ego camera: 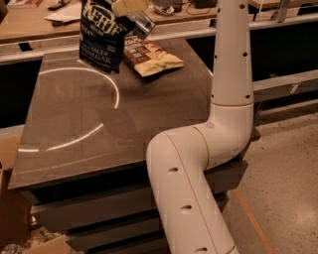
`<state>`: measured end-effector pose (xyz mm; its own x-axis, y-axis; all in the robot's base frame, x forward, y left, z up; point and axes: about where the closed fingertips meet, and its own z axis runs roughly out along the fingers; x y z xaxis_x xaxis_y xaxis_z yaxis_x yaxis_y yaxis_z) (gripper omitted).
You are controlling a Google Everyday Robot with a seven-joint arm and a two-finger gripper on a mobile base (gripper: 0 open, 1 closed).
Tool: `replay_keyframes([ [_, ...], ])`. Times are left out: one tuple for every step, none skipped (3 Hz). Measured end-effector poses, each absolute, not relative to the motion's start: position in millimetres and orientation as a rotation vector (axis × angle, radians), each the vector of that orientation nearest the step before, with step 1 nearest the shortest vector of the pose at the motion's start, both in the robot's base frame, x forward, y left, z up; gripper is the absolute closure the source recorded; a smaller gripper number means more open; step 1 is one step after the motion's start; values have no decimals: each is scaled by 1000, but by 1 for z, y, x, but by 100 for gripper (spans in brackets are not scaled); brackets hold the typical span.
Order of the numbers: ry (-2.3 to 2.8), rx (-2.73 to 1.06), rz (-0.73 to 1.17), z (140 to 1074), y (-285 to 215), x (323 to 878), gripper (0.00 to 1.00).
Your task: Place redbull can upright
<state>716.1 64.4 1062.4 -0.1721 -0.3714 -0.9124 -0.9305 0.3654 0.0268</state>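
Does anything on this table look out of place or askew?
Yes: the blue chip bag is off the tabletop, held in the gripper over the far end of the table.

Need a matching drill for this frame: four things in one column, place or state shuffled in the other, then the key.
Things:
1. robot arm
2. dark blue chip bag
3. brown-and-cream chip bag
4. gripper

Place or state:
a. lies flat on the table, towards its far end
b. hangs from the gripper, off the tabletop
c. top of the view, over the table's far end, shut on a thing
d. white, bent, at the table's right side

Pairs: 1-d, 2-b, 3-a, 4-c. The thing the gripper holds is the dark blue chip bag.
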Motion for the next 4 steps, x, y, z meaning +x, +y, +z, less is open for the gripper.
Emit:
replay_keyframes([
  [1783,-1124,704,1133,77,644,100],
  [1881,-1188,771,1133,104,625,100],
  [1985,-1240,818,1123,123,618,100],
  [2005,-1208,846,1118,130,632,100],
])
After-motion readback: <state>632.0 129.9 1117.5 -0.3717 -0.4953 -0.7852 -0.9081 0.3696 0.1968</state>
